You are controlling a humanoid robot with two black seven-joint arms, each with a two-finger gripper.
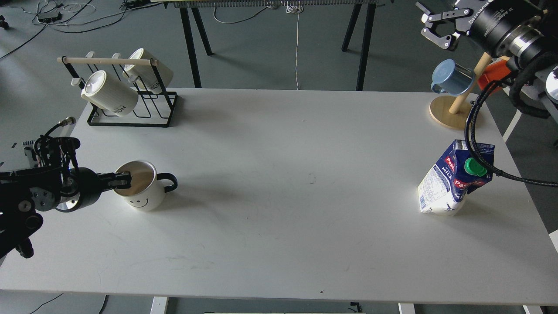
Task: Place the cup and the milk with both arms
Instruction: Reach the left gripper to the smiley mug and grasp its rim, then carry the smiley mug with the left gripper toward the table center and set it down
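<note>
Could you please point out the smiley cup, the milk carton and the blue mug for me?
cup [146, 198]: head view, white side near the face.
milk carton [440, 185]: head view, front panel.
blue mug [453, 78]: head view, its side.

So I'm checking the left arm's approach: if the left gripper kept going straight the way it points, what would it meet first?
The left gripper points right, with its fingers at the near rim of the cup. Going straight on, it would most likely press against the cup's rim or inner wall first, though depth is hard to judge from the head view.

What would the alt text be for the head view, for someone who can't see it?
The left gripper reaches over the rim of a white smiley-face cup on a white table. The right gripper hangs open, high up and well beyond a blue milk carton at the right.
</note>
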